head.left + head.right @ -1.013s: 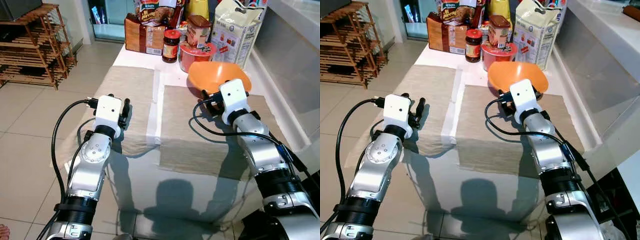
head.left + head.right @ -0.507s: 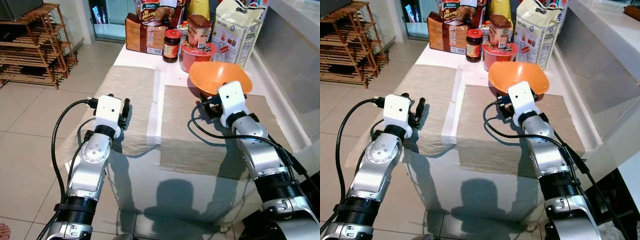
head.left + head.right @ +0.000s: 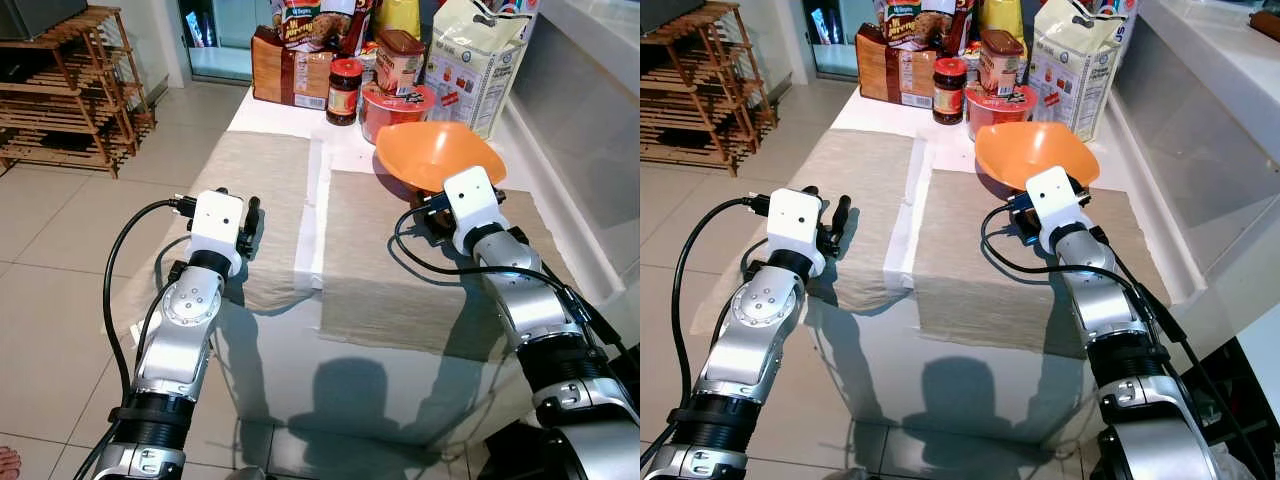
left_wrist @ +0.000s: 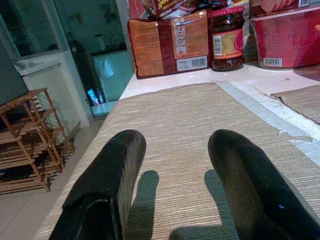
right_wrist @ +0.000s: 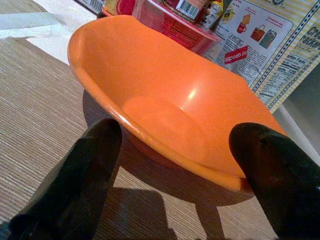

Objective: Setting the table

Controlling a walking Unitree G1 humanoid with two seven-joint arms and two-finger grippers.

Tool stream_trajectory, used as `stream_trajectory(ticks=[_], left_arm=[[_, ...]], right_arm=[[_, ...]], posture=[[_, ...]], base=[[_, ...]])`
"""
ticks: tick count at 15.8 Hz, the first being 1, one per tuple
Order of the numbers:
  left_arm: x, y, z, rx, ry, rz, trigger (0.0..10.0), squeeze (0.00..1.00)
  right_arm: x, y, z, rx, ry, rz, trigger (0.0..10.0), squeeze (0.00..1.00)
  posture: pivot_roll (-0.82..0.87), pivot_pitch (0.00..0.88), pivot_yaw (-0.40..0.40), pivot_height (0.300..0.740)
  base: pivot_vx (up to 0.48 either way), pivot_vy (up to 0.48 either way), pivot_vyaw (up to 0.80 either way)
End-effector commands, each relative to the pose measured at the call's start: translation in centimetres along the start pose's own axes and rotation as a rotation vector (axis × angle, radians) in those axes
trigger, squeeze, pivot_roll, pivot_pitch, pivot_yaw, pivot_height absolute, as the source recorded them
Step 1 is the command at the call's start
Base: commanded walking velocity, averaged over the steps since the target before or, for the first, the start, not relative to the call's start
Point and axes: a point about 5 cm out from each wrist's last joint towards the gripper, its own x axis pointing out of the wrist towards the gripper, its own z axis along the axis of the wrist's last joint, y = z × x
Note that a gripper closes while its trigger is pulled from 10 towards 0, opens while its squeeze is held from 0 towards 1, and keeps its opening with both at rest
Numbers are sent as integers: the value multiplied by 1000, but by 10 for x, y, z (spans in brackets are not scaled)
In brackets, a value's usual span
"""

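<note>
The shallow orange plastic bowl [image 3: 436, 153] sits in the upper right of the frame, at the far edge of the right beige woven placemat [image 3: 400, 255] on the counter [image 3: 275, 115]. The right claw [image 5: 175, 165] is spread wide just short of its rim, holding nothing. The left claw [image 4: 175, 175], open and empty, hovers over the left beige woven placemat [image 3: 255, 195].

"What can be read?"

"I confirm one word: 'GROCER', white on a red tag, printed on the white bag [image 5: 260, 60] at the far right corner of the table [image 3: 272, 116]."

"Anything else?"

"Barcodes on the brown packet [image 4: 170, 42], the jar [image 4: 227, 37] and the red tub [image 4: 285, 35] along the far edge. I cannot read their digits or fine print."
</note>
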Motion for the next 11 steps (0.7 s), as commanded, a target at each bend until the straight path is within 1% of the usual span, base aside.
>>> stream_trajectory(ticks=[1,4,7,11], left_arm=[[1,0,4,10,-14,0,10000,0],[2,0,4,7,-13,-2,10000,0],[2,-1,4,1,-10,-3,10000,0],[2,-2,4,-4,-6,-4,10000,0]], right_arm=[[1,-4,1,-5,-4,-11,0,0],[0,-1,-6,10,15,-6,0,0],[-2,-2,-11,41,31,-3,0,0],[-3,0,-16,49,41,9,0,0]], posture=[[67,0,-40,740],[65,0,-40,740],[61,0,-38,740],[61,0,-38,740]], base=[[0,0,0],[0,0,0],[0,0,0],[0,0,0]])
